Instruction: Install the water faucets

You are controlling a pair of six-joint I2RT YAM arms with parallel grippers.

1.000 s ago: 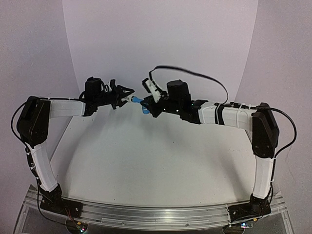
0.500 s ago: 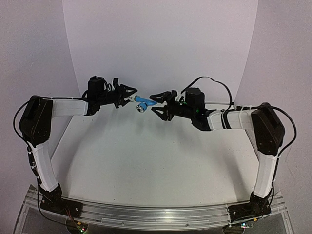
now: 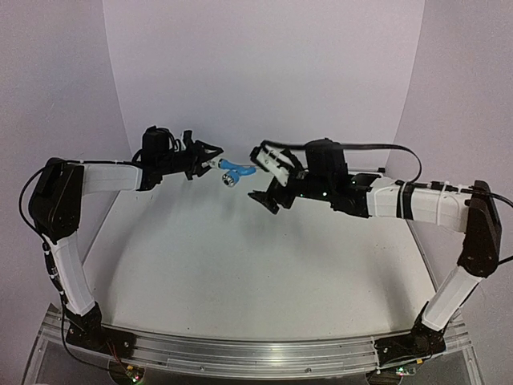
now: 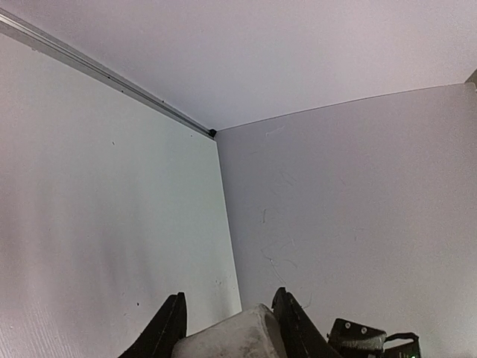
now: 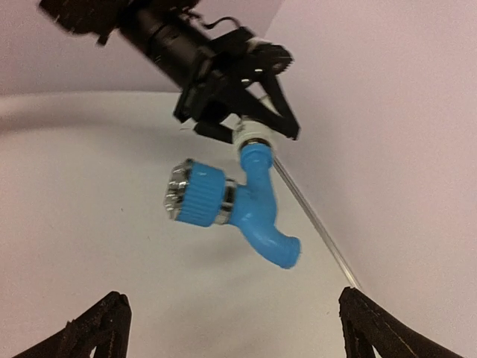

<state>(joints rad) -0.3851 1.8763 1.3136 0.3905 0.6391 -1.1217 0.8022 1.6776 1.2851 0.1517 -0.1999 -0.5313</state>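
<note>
Left gripper (image 3: 202,160) is clamped on the white fitting (image 4: 238,334), holding it up in the air above the table (image 3: 240,273) with its free end pointing right. On that end sits the blue tap (image 5: 242,205): its neck meets the fitting, its ribbed cap with the silvery tip juts to one side, and its spout curves down and away. It hangs from the fitting alone. Just beyond it is the right gripper (image 3: 258,176), jaws wide apart with nothing between them, facing the tap but clear of it.

The tap looks joined to the fitting, though how tightly cannot be told, so the likely step is a fresh grip to turn it further. To do that well, the right gripper should close squarely on the tap's body near the neck rather than on the thin spout. It should turn about the fitting's own axis without pushing sideways. The left must hold firm so the fitting does not spin with the tap.
</note>
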